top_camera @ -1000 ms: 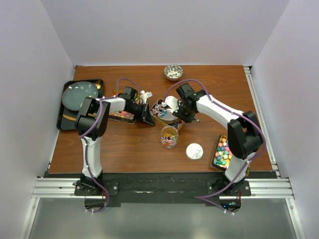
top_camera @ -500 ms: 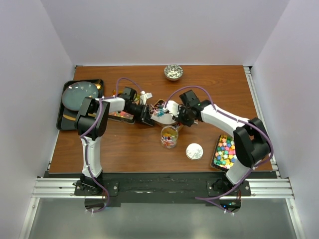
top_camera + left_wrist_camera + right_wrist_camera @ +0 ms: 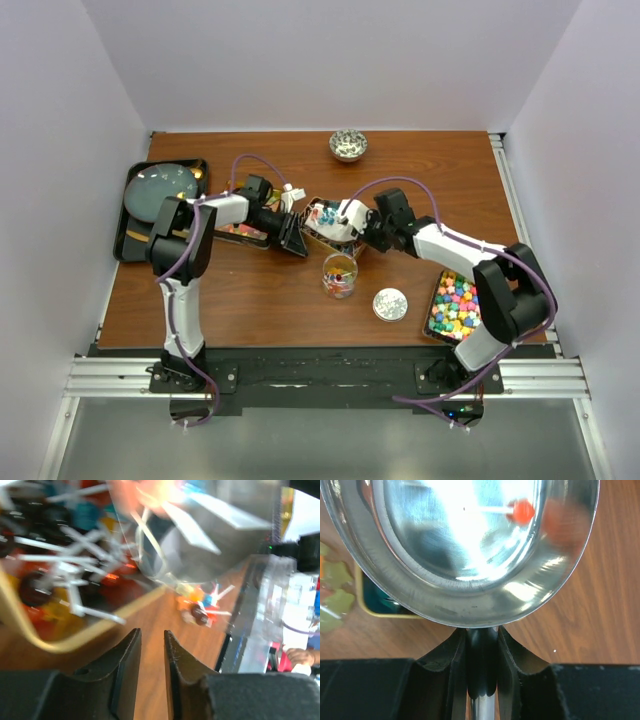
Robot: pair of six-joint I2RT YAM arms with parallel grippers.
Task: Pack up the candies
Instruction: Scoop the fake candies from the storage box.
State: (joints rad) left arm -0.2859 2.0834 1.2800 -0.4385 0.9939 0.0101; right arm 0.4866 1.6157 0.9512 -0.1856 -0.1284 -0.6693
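Observation:
Lollipops with white sticks lie in a gold-rimmed tray (image 3: 60, 642) at the table's centre. My right gripper (image 3: 366, 224) is shut on the handle of a shiny metal scoop (image 3: 470, 545), held over the tray's right end. One red candy (image 3: 522, 511) lies in the scoop. My left gripper (image 3: 297, 243) sits low at the tray's left end. Its fingers (image 3: 131, 655) stand a narrow gap apart with nothing between them. A glass jar (image 3: 339, 275) holding some candies stands just in front of the tray. Star-shaped candies (image 3: 452, 303) fill a tray at the right. Gummies (image 3: 240, 231) lie in a tray under my left arm.
The jar's round lid (image 3: 390, 304) lies on the wood to the jar's right. A black tray with a grey plate (image 3: 160, 193) sits at the far left. A small patterned bowl (image 3: 348, 145) stands at the back.
My right arm has turned its wrist. The scoop dipped into the lollipop tray and is still over its right end. My left gripper has barely moved.

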